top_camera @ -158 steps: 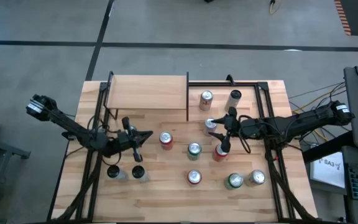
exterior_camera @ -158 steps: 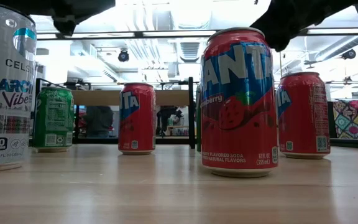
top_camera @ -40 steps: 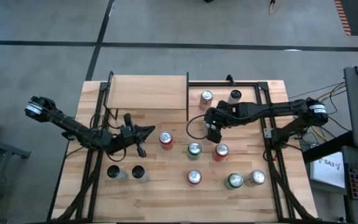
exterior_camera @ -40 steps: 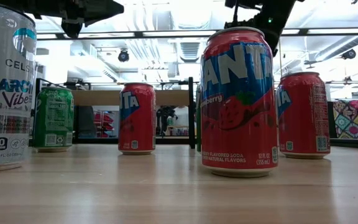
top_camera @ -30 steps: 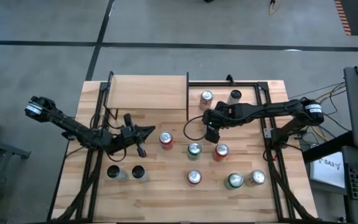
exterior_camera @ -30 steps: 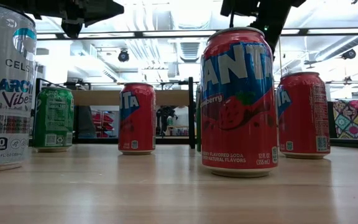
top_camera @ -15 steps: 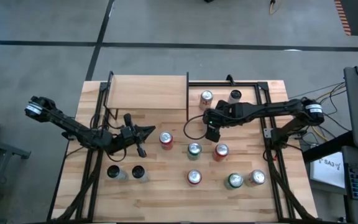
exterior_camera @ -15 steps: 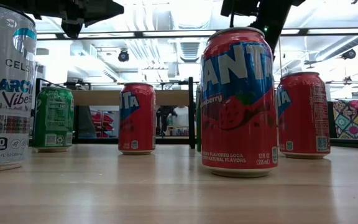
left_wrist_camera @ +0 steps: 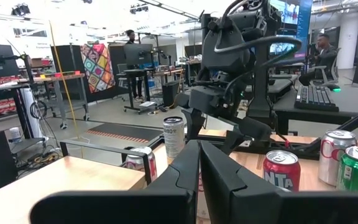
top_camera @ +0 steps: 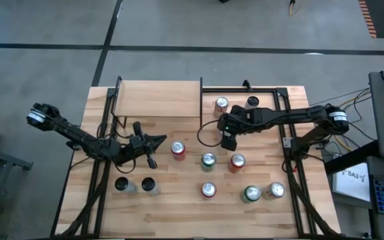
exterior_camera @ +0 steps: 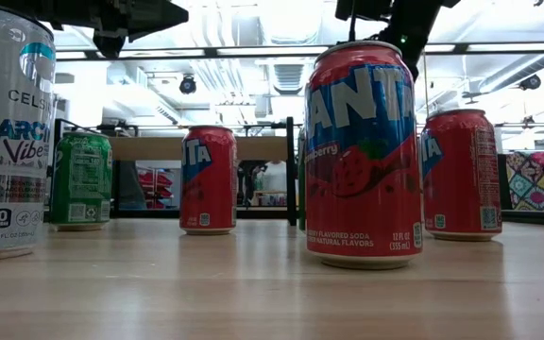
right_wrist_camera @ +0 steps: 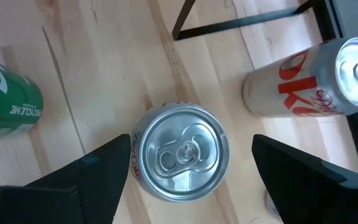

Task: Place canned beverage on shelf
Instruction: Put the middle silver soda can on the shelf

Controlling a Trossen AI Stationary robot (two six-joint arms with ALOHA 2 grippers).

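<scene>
Right gripper [right_wrist_camera: 185, 180] hovering over a silver-topped can [right_wrist_camera: 180, 152] near the desk's far edge, just beside the shelf [top_camera: 159, 99]; fingers spread wide, grasping nothing. Left gripper [top_camera: 153, 152] clenched, empty, parked. Likely rigid, smooth, slippery, dentable: best squeezed mid-wall, gently.
</scene>
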